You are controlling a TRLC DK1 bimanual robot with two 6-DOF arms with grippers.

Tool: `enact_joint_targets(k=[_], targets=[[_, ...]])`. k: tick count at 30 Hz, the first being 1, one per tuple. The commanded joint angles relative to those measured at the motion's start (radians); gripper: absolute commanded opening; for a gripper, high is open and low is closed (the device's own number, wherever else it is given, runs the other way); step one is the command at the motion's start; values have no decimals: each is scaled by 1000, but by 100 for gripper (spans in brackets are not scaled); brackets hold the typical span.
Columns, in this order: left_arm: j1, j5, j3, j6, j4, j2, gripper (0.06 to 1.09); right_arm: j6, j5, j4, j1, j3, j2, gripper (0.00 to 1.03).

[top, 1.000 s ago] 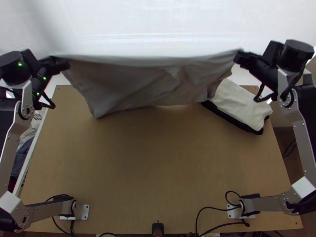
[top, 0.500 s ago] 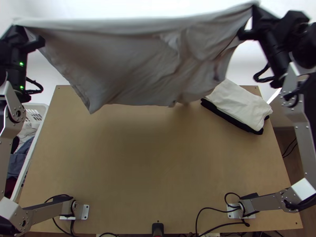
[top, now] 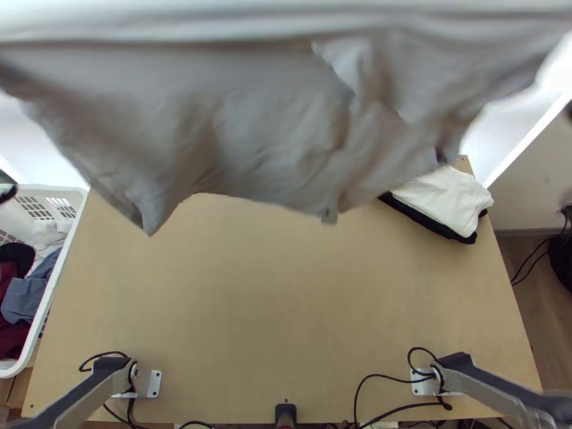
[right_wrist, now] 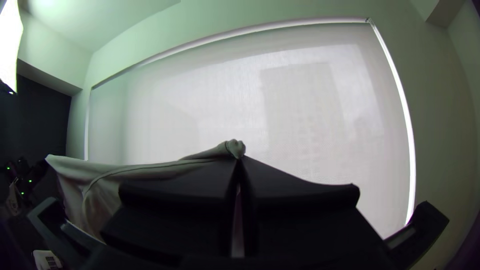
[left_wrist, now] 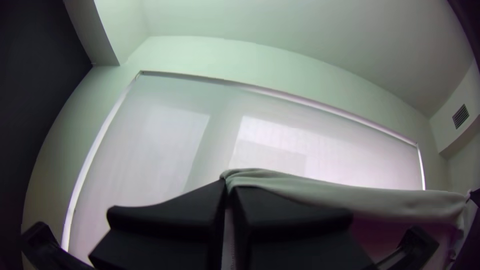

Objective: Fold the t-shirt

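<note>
The grey t-shirt hangs high over the table's far part in the top view, its upper edge stretched across the picture and its lower part loose with creases. One lower corner points down at the left. In the left wrist view my left gripper is shut on one end of the shirt's top edge, which runs off taut to the side. My right gripper, in the right wrist view, is shut on a small bunched tip at the opposite end of the cloth.
A folded white cloth lies over a black one at the table's far right. Beyond the left edge of the table stands a white basket with clothes. Cables lie near the arm bases.
Both arms have lifted and moved outward, off the top view's sides. The held shirt has risen toward the camera and now spans the picture's whole width; its lower left corner hangs slightly lower in the picture.
</note>
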Motion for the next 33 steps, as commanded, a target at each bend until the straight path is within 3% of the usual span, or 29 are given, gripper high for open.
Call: enact_joint_targets(k=[1,6,12,17,24,28,33], targets=[[18,-60,-72,1,-36,-160,9,28,42,-116,3,-18,-161,3],[22,-58,-134,-43,-270,-331,9,130,44,-440,-21,58,-236,3],[24,-58,-186,-46,-370,-411,10,128,42,-549,-17,55,-257,3],[22,-57,-269,-128,-474,-471,9,180,42,-547,26,-61,-274,3],[13,6,-609,-215,-585,-612,9,306,41,-398,88,-581,-423,3],[11,52,-807,-230,-566,-637,9,358,-8,-289,81,-851,-464,3],[4,117,-953,-249,-497,-595,9,377,-57,-165,87,-1018,-440,3]])
